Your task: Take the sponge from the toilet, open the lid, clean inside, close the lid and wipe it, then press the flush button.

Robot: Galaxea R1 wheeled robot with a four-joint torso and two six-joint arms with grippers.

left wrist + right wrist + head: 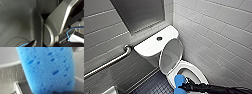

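Gripping porous sponge [47,70] — R tool [182,86], oval lid [171,56]

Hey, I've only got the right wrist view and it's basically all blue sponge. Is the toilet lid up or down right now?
Observer: Up. In the head view the lid stands raised, leaning back toward the tank.
Operator: Where's the sponge relative to the bowl?
Observer: The sponge is at the bowl rim, on the side nearest the camera, gripped by the right pincer.
Operator: Any sign of the flush button?
Observer: Yes, a dark round button sits on top of the tank.
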